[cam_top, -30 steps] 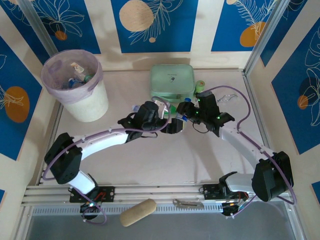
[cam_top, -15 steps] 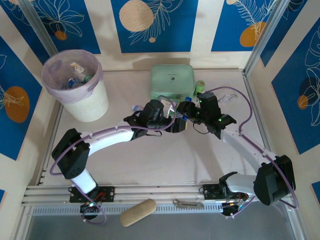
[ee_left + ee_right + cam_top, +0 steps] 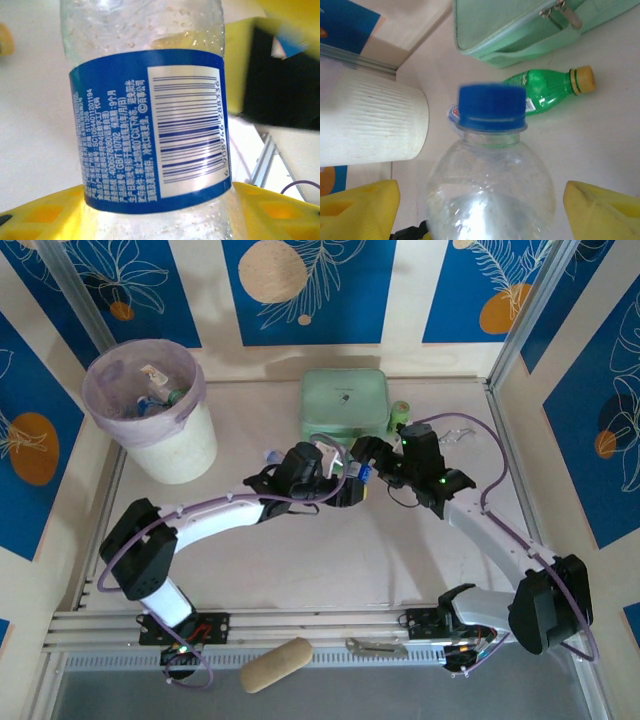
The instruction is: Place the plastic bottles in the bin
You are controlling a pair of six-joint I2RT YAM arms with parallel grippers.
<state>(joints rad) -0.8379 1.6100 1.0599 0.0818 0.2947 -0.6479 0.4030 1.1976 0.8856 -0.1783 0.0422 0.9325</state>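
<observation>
Your left gripper [image 3: 159, 202] is clamped on a clear bottle [image 3: 150, 125] at its blue label. Your right gripper [image 3: 481, 205] stands wide around a blue-capped bottle [image 3: 490, 185], possibly the same one. The bin [image 3: 182, 452] sits well apart, far left.

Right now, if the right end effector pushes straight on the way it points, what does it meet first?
The clear blue-capped bottle, which is already between the open jaws of the right end effector. Past it, likely the green bottle lying farther on, though depth is unclear.
</observation>
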